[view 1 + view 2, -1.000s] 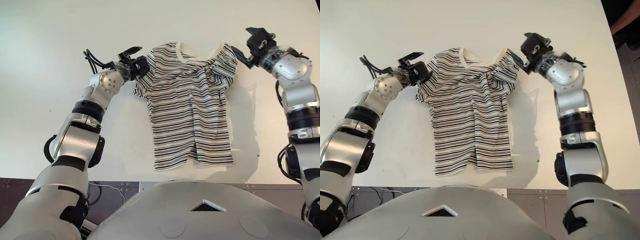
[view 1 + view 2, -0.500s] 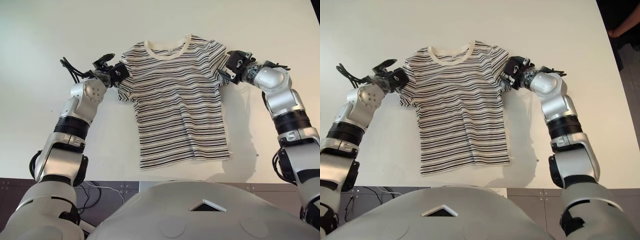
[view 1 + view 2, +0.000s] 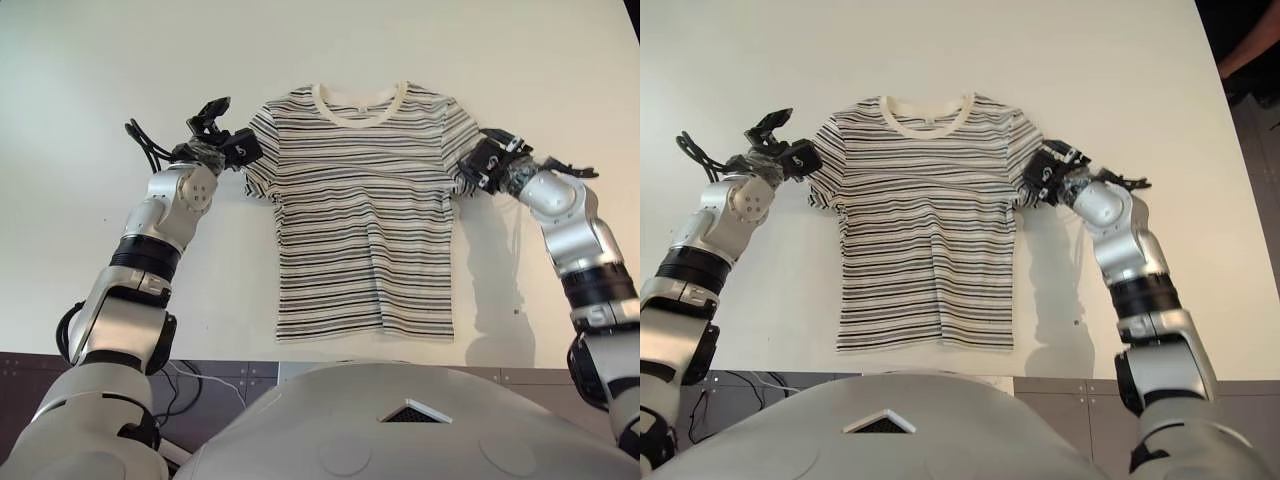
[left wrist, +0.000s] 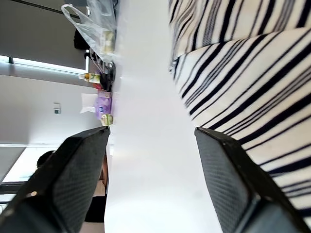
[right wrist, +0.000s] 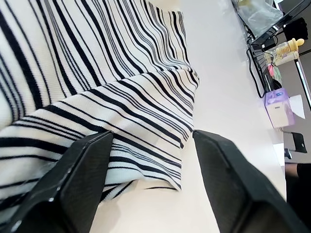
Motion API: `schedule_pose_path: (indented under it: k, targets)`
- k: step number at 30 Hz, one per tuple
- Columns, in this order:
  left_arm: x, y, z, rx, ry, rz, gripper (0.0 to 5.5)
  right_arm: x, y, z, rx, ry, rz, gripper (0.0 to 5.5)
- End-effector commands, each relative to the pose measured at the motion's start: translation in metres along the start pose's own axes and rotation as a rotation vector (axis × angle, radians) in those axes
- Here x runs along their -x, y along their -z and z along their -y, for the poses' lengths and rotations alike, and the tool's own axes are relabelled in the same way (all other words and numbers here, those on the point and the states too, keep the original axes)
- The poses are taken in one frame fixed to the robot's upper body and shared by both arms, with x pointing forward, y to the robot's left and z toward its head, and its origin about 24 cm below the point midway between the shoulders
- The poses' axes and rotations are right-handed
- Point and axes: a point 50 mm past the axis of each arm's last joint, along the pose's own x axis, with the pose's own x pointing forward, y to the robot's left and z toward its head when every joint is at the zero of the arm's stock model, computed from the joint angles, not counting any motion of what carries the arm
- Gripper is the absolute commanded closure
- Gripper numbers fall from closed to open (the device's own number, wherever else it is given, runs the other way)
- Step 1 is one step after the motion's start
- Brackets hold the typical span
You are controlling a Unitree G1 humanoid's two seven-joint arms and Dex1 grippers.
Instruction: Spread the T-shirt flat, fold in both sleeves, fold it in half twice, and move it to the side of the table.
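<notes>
T-shirt [image 3: 365, 220] hem near table [image 3: 100, 60] edge

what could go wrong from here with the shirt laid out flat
1. The right sleeve looks rumpled between the open fingers of the right gripper; folding it in as is may trap a crease.
2. The hem of the T-shirt lies close to the near edge of the table; a pull toward the robot could drag it over.
3. The left gripper is open over mostly bare table; closing there may miss the left sleeve.
</notes>
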Motion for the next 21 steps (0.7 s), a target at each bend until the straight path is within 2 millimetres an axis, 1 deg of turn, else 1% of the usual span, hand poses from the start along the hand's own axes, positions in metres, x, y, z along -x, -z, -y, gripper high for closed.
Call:
schedule_pose_path:
  k: [1,3,4,5,7,8,9,11,13,14,18,21]
  targets:
    - [0.012,-0.003,-0.004,-0.013,-0.066,0.049,2.26,0.023,0.023,-0.022,-0.036,-0.06,-0.168,2.49]
    - [0.021,-0.003,-0.005,0.003,-0.082,0.048,2.26,0.028,0.021,-0.014,-0.025,-0.03,-0.169,2.49]
    - [0.026,-0.003,-0.005,0.017,-0.086,0.042,2.26,0.028,0.017,-0.009,-0.019,-0.01,-0.147,2.49]
    - [0.035,-0.006,-0.003,0.049,-0.07,0.057,2.26,0.027,0.007,0.001,-0.023,0.041,-0.094,2.49]
    - [0.058,-0.02,-0.001,0.159,-0.03,0.127,2.26,0.031,-0.027,0.016,-0.087,0.082,0.096,2.49]
    - [0.07,-0.029,-0.003,0.219,-0.004,0.173,2.26,0.037,-0.046,0.018,-0.129,0.051,0.205,2.49]
    - [0.084,-0.04,-0.003,0.263,0.049,0.237,2.26,0.047,-0.064,0.016,-0.165,-0.018,0.31,2.49]
    - [0.103,-0.064,-0.004,0.309,0.151,0.355,2.26,0.059,-0.083,0.011,-0.183,-0.113,0.408,2.49]
    - [0.117,-0.084,0.001,0.305,0.278,0.446,2.26,0.063,-0.091,0.012,-0.197,-0.135,0.436,2.49]
    - [0.122,-0.089,0.009,0.277,0.362,0.462,2.26,0.062,-0.095,0.013,-0.201,-0.139,0.446,2.49]
    - [0.133,-0.085,0.037,0.162,0.627,0.429,2.26,0.057,-0.102,0.01,-0.202,-0.152,0.456,2.49]
    - [0.145,-0.087,0.045,0.14,0.751,0.428,2.26,0.058,-0.106,0.008,-0.182,-0.166,0.475,2.49]
